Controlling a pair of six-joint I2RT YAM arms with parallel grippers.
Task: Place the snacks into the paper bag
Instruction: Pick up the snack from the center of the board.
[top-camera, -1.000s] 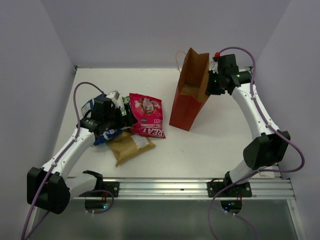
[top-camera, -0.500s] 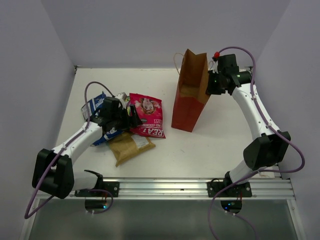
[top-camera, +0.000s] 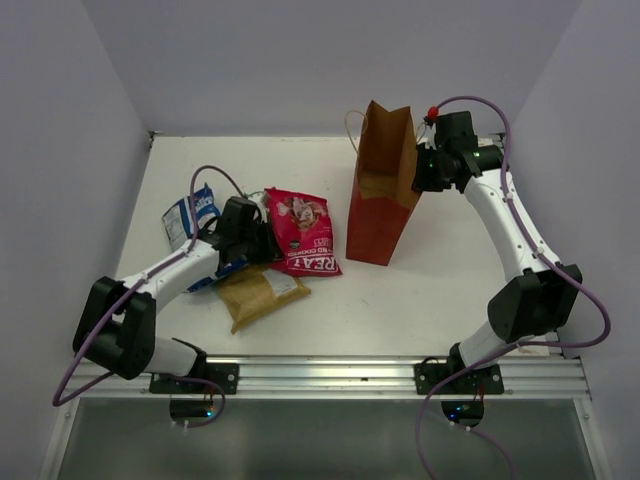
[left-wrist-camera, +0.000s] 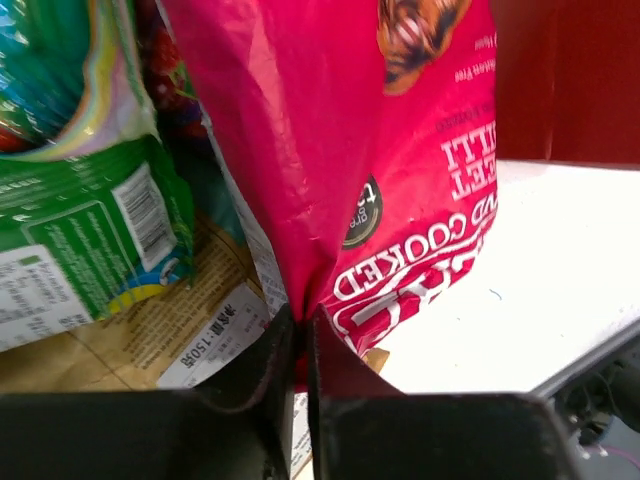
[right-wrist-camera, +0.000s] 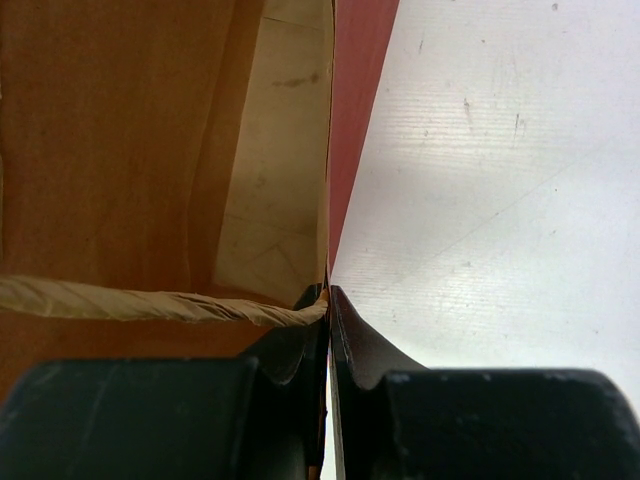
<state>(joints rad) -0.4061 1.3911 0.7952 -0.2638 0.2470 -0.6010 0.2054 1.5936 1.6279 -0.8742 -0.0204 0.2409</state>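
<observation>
White surface (top-camera: 430, 300) carries your snacks (top-camera: 258, 292) left of the upright paper bag (top-camera: 380, 205). Your left pincer (left-wrist-camera: 298, 322) pinches the pink packet (left-wrist-camera: 370, 150) only by its edge; lifted, it may slip free. Your right pincer (right-wrist-camera: 328, 300) clamps the bag's rim; tugging could topple it.

Paper bag (top-camera: 385, 190): we find it upright on the table (top-camera: 430, 290), right of centre, toward the far side.
Largest packet (top-camera: 305, 232): it lies just left of the bag.
Nearest packet (top-camera: 258, 293): we see it in front of the largest packet, toward the arms.
Far-left packet (top-camera: 188, 215): it lies left of the cluster.
Small packet (left-wrist-camera: 80, 200): we see it left of the largest packet, overlapping the nearest one.
Left claw (left-wrist-camera: 300, 340): it pinches the largest packet's left edge.
Right claw (right-wrist-camera: 328, 300): it pinches the bag's right rim.
</observation>
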